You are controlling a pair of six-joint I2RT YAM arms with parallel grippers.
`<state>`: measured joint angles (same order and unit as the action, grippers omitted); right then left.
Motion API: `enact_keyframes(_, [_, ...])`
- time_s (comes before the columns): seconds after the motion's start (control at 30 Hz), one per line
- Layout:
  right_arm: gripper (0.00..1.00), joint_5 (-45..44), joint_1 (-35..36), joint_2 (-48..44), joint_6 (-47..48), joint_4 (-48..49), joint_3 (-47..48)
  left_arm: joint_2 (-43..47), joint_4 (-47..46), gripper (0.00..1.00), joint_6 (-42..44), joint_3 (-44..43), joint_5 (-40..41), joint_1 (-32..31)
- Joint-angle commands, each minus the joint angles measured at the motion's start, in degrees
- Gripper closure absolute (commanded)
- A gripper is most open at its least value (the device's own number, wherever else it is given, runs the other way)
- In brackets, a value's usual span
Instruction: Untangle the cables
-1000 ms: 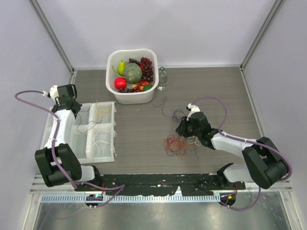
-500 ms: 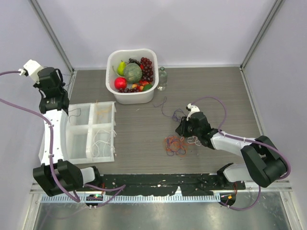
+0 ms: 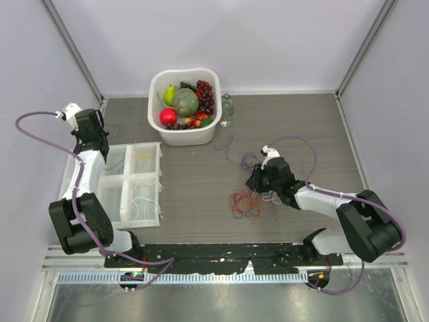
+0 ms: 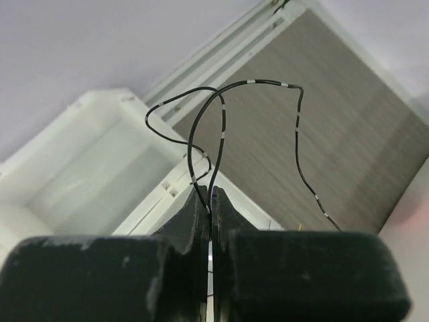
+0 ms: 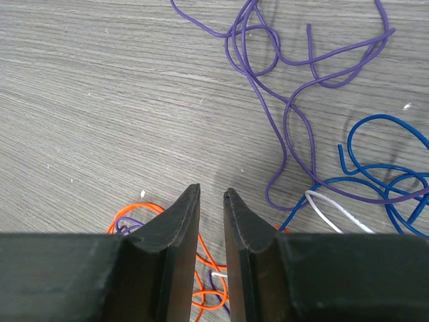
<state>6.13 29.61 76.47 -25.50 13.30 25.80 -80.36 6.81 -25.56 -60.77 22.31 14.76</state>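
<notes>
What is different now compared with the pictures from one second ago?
The left gripper, shut on a black cable, swung out leftward, then returned near the white tray. The right gripper and the coloured tangle stayed where they were.

Left gripper [image 4: 211, 200], pinching thin black white-banded wire [image 4: 255, 82], has swung back inward, the white plastic divided tray [image 4: 64, 142] beneath it.

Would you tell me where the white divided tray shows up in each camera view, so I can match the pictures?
Top external: the white divided tray lies at the left, about mid-height.
Left wrist: the white divided tray lies at the left, from mid-height down.
Right wrist: not in view.
Shared landmark: the grey wood-grain table top, seen in all three views.
</notes>
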Motion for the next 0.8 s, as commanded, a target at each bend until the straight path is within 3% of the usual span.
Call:
enact_keyframes(0.0, [0.74,0.3,-0.4,-1.7,-0.2,2.4,0.0,1.8,1.6,1.00,-6.1,1.4,1.8,0.4])
enact_keyframes(0.13, [0.74,0.3,-0.4,-1.6,-0.1,2.3,0.1,1.7,14.8,1.00,-16.0,0.4,1.2,0.4])
enact_keyframes(0.37, [0.74,0.1,-0.5,-2.7,-0.1,2.3,-0.4,-7.3,31.3,1.00,-22.9,-5.6,-2.8,0.4])
enact_keyframes(0.63, [0.74,0.1,-0.5,-3.1,-0.2,2.4,-0.7,-12.9,31.2,1.00,-22.5,-5.8,-6.0,0.4])
enact_keyframes(0.77, [0.74,0.3,-0.5,-3.3,0.0,2.5,-0.8,-12.7,31.3,0.77,-21.1,-7.3,-7.4,0.5])
